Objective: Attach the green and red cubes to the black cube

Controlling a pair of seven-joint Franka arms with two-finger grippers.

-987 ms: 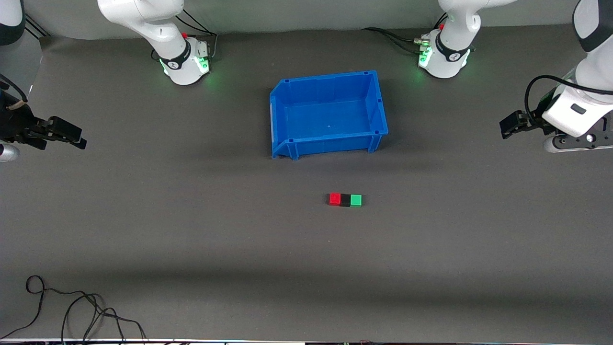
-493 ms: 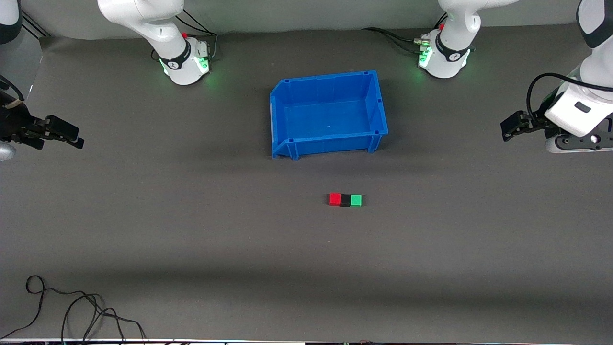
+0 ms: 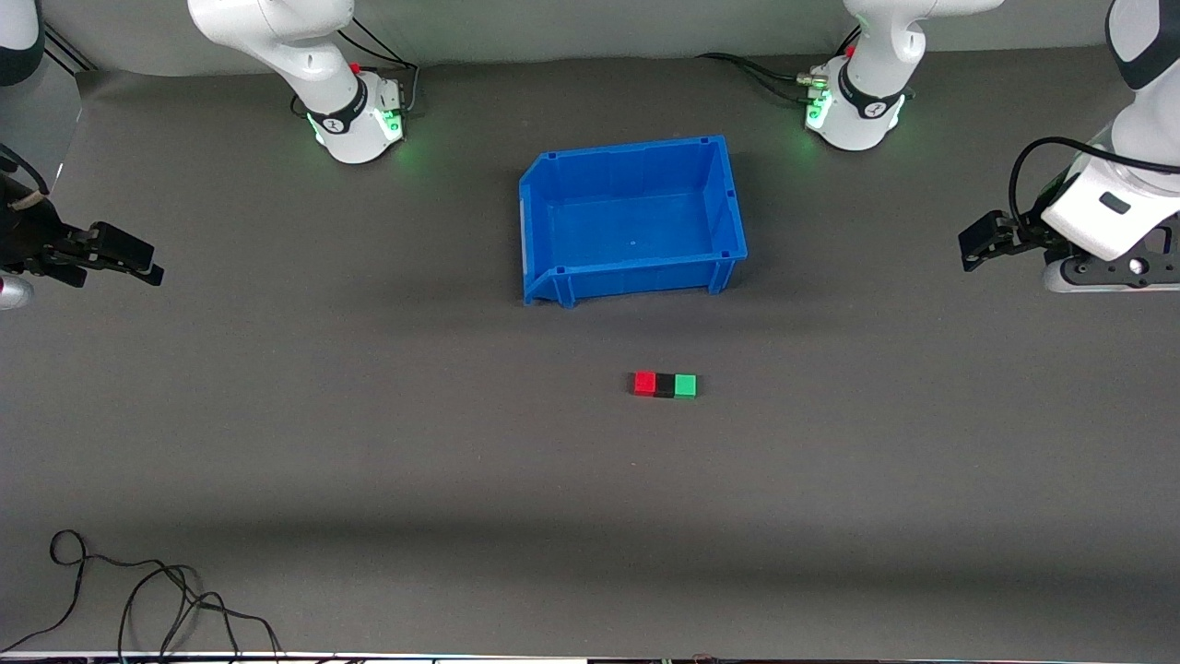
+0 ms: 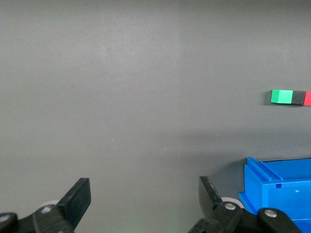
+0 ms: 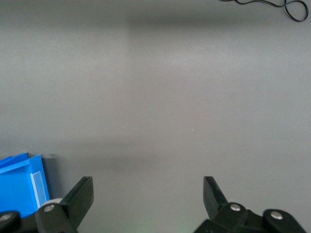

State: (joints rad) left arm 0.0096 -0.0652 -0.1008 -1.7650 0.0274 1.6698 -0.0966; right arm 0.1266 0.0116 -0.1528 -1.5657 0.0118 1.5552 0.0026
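The red cube point(image 3: 644, 383), the black cube point(image 3: 664, 385) and the green cube point(image 3: 685, 385) lie in one row, touching, black in the middle, on the grey table nearer the front camera than the blue bin. The row also shows in the left wrist view: green cube point(image 4: 281, 96), black cube point(image 4: 299, 97), red cube point(image 4: 308, 98). My left gripper point(image 3: 975, 251) is open and empty over the left arm's end of the table; its own view shows it too point(image 4: 145, 196). My right gripper point(image 3: 138, 263) is open and empty over the right arm's end, seen also in the right wrist view point(image 5: 147, 194).
An empty blue bin point(image 3: 728, 214) stands at mid-table between the arm bases; its corner shows in the left wrist view point(image 4: 272, 179) and the right wrist view point(image 5: 19, 187). A black cable point(image 3: 138, 590) lies coiled at the table's near corner on the right arm's side.
Both grippers have shifted only slightly, still out over the table's ends. The three cubes have not moved.
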